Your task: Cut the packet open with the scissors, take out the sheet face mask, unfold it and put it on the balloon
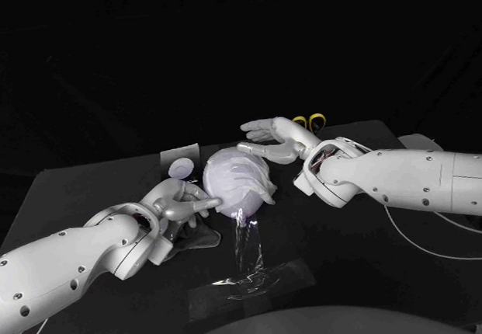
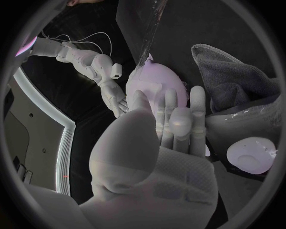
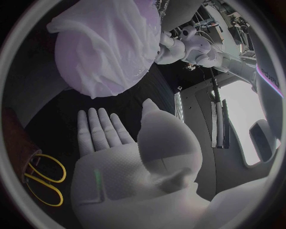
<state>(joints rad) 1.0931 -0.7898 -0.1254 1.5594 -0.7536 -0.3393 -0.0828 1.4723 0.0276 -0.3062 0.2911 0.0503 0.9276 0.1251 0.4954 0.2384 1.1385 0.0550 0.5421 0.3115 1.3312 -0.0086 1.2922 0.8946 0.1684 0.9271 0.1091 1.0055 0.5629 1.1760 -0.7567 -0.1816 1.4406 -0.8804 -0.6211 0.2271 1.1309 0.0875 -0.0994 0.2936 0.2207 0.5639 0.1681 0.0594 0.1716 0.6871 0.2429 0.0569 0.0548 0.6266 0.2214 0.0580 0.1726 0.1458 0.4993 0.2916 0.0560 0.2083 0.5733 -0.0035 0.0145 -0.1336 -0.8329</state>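
A pale purple balloon (image 1: 240, 181) lies in the middle of the black table, with the white sheet mask (image 1: 252, 183) draped over it. The mask (image 3: 104, 45) hangs in folds over the balloon's side. My left hand (image 1: 182, 200) is at the balloon's left side, its fingers (image 2: 173, 117) partly curled beside the balloon (image 2: 156, 81) and holding nothing. My right hand (image 1: 272, 137) is open at the balloon's far right side, fingers (image 3: 98, 129) spread and empty. The yellow-handled scissors (image 1: 310, 120) lie just behind it. The silver packet (image 1: 181, 152) lies at the far left of the balloon.
A dark cloth (image 1: 196, 237) lies under my left wrist. Crumpled clear film (image 1: 250, 279) lies on the table near the front. A small round white piece (image 1: 180, 168) sits by the packet. The scissors (image 3: 45, 176) lie close to my right wrist.
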